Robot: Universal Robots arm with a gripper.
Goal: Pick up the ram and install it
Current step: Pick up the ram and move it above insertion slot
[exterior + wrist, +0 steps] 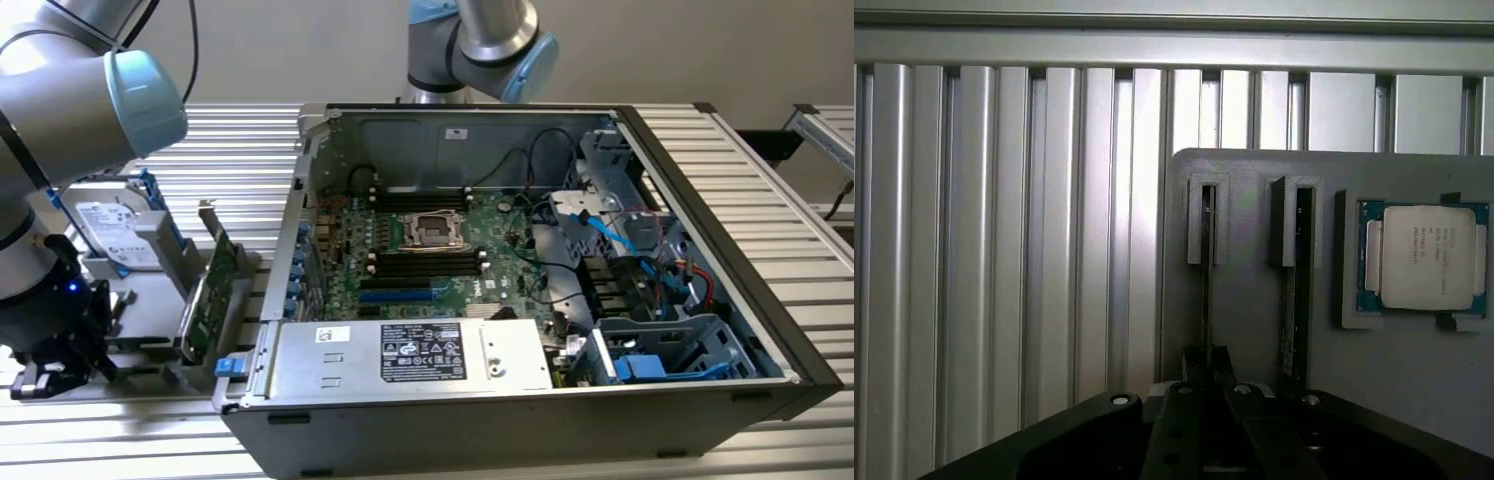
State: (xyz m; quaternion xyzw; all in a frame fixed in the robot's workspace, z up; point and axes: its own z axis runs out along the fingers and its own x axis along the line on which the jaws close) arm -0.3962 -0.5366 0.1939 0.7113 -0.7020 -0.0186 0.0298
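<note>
The ram (1206, 285) stands on edge in a slot of the grey holder (1244, 320), seen end-on as a thin dark strip. My gripper (1206, 368) is right over its near end, with the two dark fingers (1191, 366) drawn in close on either side of the strip. In the exterior view, my gripper (56, 372) hangs low over the holder (147, 345) at that view's left, beside the open computer case (534, 270). The motherboard (427, 250) with its dark memory slots lies inside the case.
A second thin stick (1292, 300) stands in the neighbouring slot, and a processor chip (1424, 257) lies in a recess beside it. A silver hard drive (118, 235) and a green expansion card (207, 300) stand on the holder. A second arm (474, 45) rises behind the case.
</note>
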